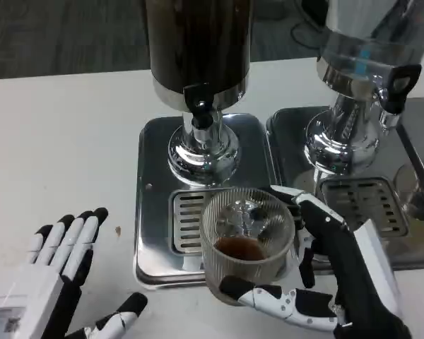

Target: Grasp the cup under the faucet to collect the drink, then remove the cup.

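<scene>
White tabletop (63, 141) runs under everything, with grey floor showing past its far edge. At the lower left the left hand (60, 282) hovers flat above the table, palm down, its fingers (74, 236) stretched side by side and pointing away from the robot, the thumb splayed out to the side; it holds nothing. Just beyond those fingertips, to the right, sits a small dark spot (118, 229) on the table. Further right stands a steel drip tray (155, 212) carrying a dark drink dispenser (198, 49) on a chrome foot, its black faucet (201, 106) pointing down over the slotted grate. The ribbed clear cup (247, 240) is held in the air over the tray's front edge, nearer the robot than the faucet, with a little brown drink in its bottom. The right hand (325, 282) is wrapped around the cup: one finger (304, 205) curls along its far right side and the thumb crosses its front base, so the cup is clamped between them. Behind the right hand stands a second dispenser (360, 63) with a clear tank on its own tray (297, 141).
</scene>
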Tool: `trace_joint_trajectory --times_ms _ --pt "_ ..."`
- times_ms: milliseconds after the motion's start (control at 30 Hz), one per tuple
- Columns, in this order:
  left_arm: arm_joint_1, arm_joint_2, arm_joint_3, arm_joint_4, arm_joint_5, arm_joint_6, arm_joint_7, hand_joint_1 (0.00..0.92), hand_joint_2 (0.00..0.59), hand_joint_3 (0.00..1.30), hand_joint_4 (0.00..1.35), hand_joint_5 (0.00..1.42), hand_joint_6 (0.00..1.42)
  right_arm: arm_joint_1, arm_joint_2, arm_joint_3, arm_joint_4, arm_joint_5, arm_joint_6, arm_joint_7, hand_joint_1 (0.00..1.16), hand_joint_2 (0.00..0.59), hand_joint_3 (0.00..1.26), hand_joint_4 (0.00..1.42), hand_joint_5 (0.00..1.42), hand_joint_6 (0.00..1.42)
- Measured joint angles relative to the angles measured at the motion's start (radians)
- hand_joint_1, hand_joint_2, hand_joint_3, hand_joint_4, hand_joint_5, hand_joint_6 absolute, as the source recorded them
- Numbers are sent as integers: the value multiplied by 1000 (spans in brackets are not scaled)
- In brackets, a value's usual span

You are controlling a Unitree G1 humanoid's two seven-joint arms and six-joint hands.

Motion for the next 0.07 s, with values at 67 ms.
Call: trace_joint_trajectory --times_ms 67 --pt "0 0 -2 0 0 2 0 0 190 0 0 0 0 0 1 0 0 0 0 0 1005 127 495 627 895 1321"
